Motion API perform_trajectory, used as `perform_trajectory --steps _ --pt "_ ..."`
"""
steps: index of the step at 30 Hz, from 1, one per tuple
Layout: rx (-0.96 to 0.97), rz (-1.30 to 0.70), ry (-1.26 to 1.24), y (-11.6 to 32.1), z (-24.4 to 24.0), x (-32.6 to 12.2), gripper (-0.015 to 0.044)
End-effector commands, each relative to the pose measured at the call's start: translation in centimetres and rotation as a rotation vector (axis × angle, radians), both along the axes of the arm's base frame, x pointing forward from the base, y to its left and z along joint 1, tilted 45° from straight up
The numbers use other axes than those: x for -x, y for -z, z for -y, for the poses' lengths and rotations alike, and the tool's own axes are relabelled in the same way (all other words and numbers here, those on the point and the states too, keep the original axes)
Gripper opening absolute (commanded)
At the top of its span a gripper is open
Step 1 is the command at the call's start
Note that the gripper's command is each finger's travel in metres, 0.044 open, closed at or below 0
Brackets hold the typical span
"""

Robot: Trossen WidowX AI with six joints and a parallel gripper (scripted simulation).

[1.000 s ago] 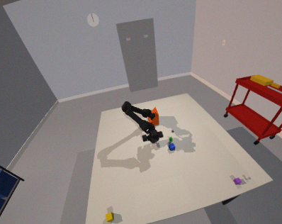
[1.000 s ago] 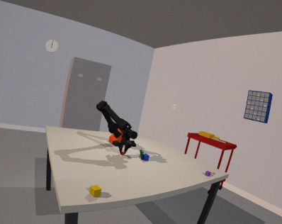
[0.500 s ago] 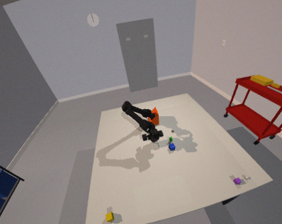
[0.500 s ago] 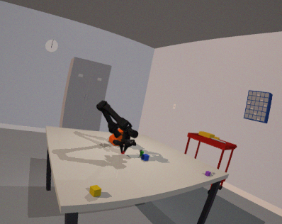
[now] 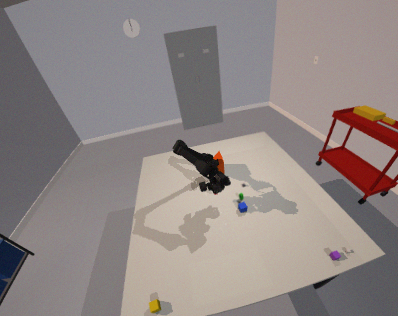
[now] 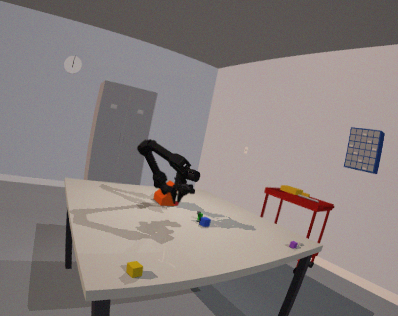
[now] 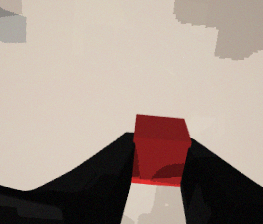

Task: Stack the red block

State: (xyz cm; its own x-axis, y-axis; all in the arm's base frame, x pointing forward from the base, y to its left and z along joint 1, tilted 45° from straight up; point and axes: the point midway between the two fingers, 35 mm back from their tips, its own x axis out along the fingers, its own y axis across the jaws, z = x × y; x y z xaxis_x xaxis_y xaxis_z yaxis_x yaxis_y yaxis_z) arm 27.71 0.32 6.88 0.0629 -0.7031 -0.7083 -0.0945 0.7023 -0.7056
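1. Claw [image 7: 158, 183]: I have it clamped on the red block [image 7: 159, 148]; in the wrist view both dark fingers press flat against the block's sides.
2. Red block: held at the fingertips, well clear of the bench [image 5: 269, 260], toward the far edge and near the arm's orange base [image 6: 164, 196].
3. Green tower [image 5: 241, 196]: small, upright, just beside a blue cube [image 5: 243, 206], toward the middle of the bench and a short way from the claw.
4. Other stock: yellow cube [image 5: 155, 305] near the front edge; purple cube [image 5: 335, 255] near the front right corner. Neither lies between claw and tower.
5. Step in hand, as I judge it: the pick is secured; the block is already lifted.
6. Next move calls for: a sideways carry well above the tower's top until the block is centred over it, then a slow straight descent. Release only once the block sits square, so the tower is not nudged.
7. Hazard: the blue cube crowds the tower, leaving little room for the fingers on that side.
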Motion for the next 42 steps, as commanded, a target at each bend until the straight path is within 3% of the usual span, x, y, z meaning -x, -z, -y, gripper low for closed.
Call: perform_trajectory --steps 1,15,42 --pt "-0.007 0.012 0.004 -1.7 -1.5 0.1 0.0000" --pt "-0.008 0.012 0.004 -2.5 -2.9 0.1 0.0000" --pt "-0.020 0.014 0.003 7.6 -13.8 -1.1 0.0000"
